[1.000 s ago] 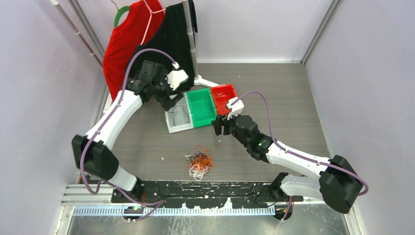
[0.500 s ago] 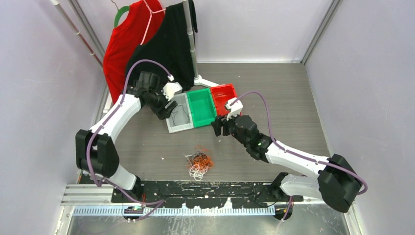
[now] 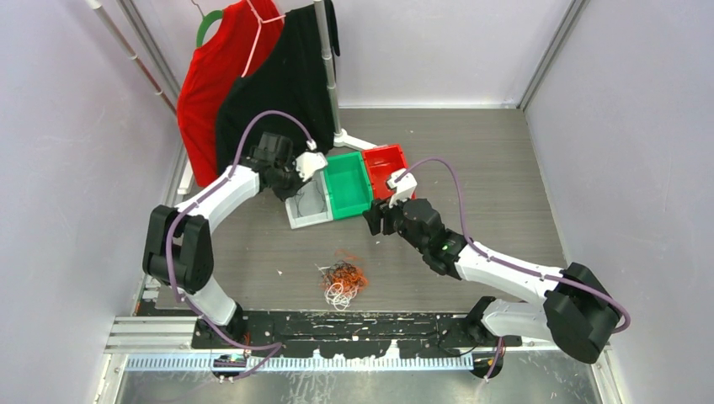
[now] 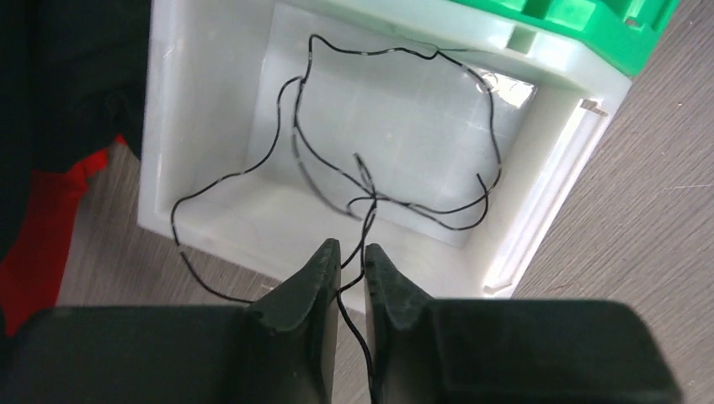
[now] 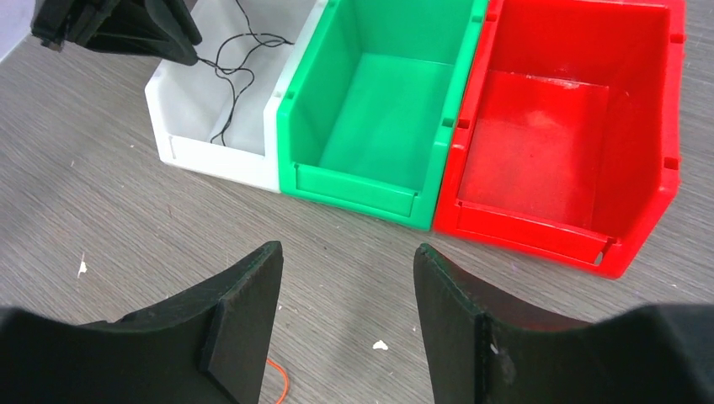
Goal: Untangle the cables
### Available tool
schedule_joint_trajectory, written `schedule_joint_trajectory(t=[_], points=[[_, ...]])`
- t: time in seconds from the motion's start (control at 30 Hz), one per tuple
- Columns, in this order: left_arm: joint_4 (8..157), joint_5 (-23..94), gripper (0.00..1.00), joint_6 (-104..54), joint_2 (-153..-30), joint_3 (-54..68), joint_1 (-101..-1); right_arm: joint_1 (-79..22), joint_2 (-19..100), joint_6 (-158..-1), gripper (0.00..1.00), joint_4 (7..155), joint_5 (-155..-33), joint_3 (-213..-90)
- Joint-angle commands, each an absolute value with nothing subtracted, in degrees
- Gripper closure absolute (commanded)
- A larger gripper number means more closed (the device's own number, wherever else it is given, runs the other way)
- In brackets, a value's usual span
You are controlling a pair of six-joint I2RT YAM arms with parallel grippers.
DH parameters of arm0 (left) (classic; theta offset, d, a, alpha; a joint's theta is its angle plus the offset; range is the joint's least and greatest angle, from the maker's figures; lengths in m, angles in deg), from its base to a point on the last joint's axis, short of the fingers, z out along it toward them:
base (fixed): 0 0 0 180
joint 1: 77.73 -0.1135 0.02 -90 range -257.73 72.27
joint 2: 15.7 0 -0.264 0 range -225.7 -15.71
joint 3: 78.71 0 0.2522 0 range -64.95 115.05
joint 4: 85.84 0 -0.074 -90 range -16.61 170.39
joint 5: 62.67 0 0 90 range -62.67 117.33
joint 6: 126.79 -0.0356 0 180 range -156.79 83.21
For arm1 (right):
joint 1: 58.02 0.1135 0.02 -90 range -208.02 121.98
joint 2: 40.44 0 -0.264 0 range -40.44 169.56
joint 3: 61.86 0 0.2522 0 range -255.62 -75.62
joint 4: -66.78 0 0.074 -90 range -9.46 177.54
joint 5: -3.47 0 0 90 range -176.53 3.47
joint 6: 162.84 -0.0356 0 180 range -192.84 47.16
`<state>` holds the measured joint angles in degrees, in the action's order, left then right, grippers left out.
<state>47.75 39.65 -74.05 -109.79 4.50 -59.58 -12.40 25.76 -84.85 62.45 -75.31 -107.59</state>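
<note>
When closing the barely parted left tool (image 4: 352, 252) on the black cable (image 4: 368, 202) in the white bin (image 4: 198, 118), pinch squarely, lift slowly; hold the wide-open, empty right tool (image 5: 347, 257) clear.

No readable text, label or number shows; any marking seems too small.
</note>
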Motion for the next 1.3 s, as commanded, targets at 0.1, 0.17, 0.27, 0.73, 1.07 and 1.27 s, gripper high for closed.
schedule_joint_trajectory(t=[0.1,0.17,0.27,0.73,1.07,1.27], points=[[55.7,33.9,0.97,-78.0,-110.4,2.0,-55.6,-12.5,26.8,-86.6,0.38,59.1,-76.4,-108.2],[56.0,33.4,0.99,-78.0,-111.3,2.3,-55.5,-12.5,26.5,-86.6,0.39,59.1,-76.3,-108.2],[56.9,32.7,1.0,-78.1,-113.1,2.7,-55.2,-12.6,26.0,-86.7,0.4,59.4,-76.2,-108.0],[57.0,36.4,0.94,-73.5,-117.0,5.7,-53.8,-12.6,25.0,-87.0,0.42,60.4,-76.4,-107.3],[40.0,39.9,0.18,-70.5,-113.1,16.8,-53.9,-13.0,26.1,-86.4,0.3,62.4,-73.8,-110.9],[32.7,43.2,0.0,-68.4,-111.6,22.6,-53.9,-13.2,25.6,-86.2,0.27,63.8,-72.5,-112.2]])
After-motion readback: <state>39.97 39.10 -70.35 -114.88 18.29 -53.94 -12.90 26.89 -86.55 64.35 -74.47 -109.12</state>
